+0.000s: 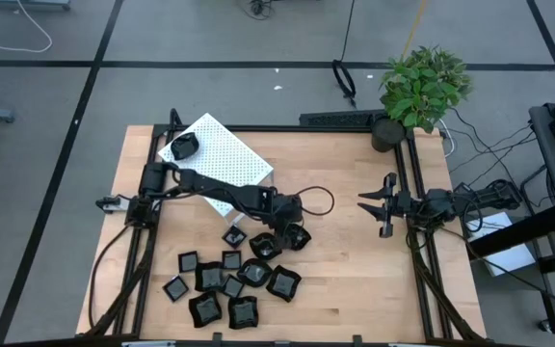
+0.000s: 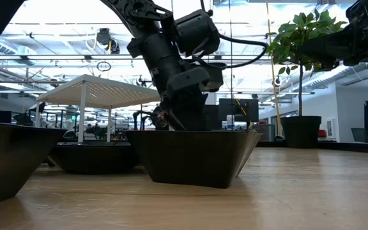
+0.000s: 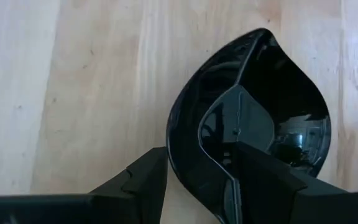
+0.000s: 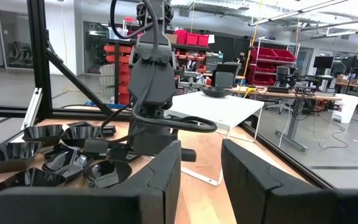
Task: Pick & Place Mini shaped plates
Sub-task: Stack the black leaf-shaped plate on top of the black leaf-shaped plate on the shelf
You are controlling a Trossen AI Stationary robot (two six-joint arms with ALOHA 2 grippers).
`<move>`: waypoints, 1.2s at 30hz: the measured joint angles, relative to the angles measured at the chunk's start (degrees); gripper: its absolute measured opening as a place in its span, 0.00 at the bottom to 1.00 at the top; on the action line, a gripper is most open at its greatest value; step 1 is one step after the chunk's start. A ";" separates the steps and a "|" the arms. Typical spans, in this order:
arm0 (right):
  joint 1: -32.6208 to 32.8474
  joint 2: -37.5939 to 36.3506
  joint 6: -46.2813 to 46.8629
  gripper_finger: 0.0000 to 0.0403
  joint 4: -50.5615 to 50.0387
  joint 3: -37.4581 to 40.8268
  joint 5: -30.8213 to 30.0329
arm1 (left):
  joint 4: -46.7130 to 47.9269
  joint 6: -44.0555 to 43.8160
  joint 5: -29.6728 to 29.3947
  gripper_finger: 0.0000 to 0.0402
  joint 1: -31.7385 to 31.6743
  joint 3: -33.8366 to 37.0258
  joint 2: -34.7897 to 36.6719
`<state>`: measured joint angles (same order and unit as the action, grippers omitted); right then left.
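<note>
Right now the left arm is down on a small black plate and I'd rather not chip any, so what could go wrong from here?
1. The left jaws straddle just one raised rim of the glossy black leaf-shaped plate; an edge grip could slip on lifting.
2. The pile of small black plates sits close beside it, so a swing might knock them.
3. The white perforated box already carries one plate near its edge.

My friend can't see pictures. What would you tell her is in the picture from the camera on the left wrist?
The left gripper straddles the rim of a glossy black dish on a pale wooden table. One finger is outside the rim, the other inside the dish. The dish is rounded with one pointed corner, and nothing else shows.
</note>
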<state>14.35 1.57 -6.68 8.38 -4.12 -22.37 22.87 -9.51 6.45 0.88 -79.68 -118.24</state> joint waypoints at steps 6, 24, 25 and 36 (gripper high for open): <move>0.00 -0.01 -0.02 0.25 -0.02 0.00 0.00 | 0.01 0.37 -3.89 0.47 0.19 0.00 0.00; 0.00 0.01 -0.02 0.25 -0.01 0.00 0.00 | 0.02 0.76 -5.21 0.13 0.15 0.00 0.02; 0.01 0.01 -0.01 0.25 -0.01 0.00 0.00 | -0.02 0.76 -5.00 0.10 0.15 0.00 0.05; -0.01 0.01 -0.02 0.25 -0.02 0.00 0.00 | 0.08 0.63 -5.01 0.01 0.15 0.00 1.48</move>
<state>14.35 1.58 -6.69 8.36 -4.12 -22.37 22.96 -8.88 1.44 1.04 -79.68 -116.76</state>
